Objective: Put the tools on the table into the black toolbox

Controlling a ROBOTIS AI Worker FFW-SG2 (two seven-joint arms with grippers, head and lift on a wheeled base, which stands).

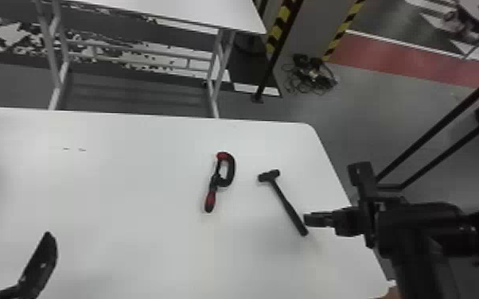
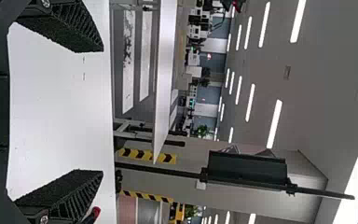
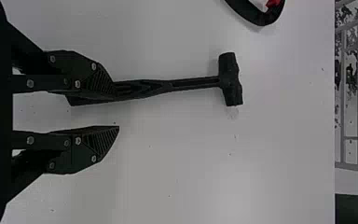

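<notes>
On a white table (image 1: 131, 179), a hammer (image 1: 286, 202) lies right of a clamp (image 1: 230, 171); the right gripper (image 1: 309, 220), fingers parted, is at its handle's end; the left gripper (image 1: 15, 230) is wide open.

The tabletop (image 1: 131, 238) across the lower frame looks smooth and faintly glossy; right of centre, the hammer (image 1: 288, 207) looks matt; near centre, the clamp grip (image 1: 210, 200) resembles plastic.

On the white worktop (image 1: 139, 234) I saw a red-and-black clamp (image 1: 222, 183) lying near a black hammer (image 1: 285, 200).
</notes>
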